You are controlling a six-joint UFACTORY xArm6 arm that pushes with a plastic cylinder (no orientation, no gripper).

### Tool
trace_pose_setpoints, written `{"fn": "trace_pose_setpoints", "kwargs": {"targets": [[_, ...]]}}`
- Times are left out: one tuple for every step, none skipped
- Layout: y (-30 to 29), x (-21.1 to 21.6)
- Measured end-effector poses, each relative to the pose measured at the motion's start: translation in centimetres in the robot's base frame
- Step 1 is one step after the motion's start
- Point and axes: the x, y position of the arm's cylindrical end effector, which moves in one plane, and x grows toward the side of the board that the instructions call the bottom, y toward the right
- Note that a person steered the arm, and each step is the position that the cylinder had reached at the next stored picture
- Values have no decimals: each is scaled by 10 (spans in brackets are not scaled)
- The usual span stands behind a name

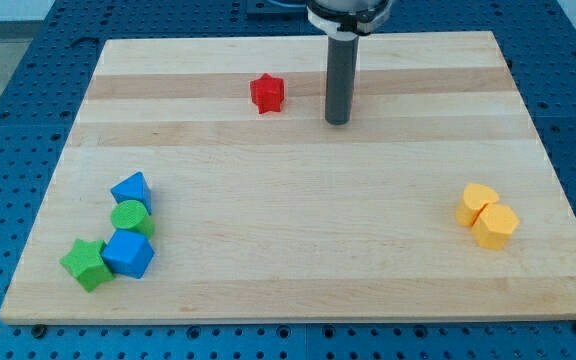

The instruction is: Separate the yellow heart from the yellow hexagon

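The yellow heart [478, 203] and the yellow hexagon [495, 226] lie touching each other near the board's right edge, the heart up and left of the hexagon. My tip [337, 120] rests on the board near the view's top centre, far up and left of both yellow blocks. It touches no block.
A red star [266, 93] lies just left of my tip. At the lower left sit a blue block [131, 190], a green cylinder [128, 217], a blue cube [128, 254] and a green star [86, 264], clustered together. The wooden board [298, 270] lies on a blue perforated table.
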Motion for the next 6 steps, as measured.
{"fn": "trace_pose_setpoints", "kwargs": {"targets": [[108,0],[163,74],[221,131],[226,168],[231,223],[205,227]]}}
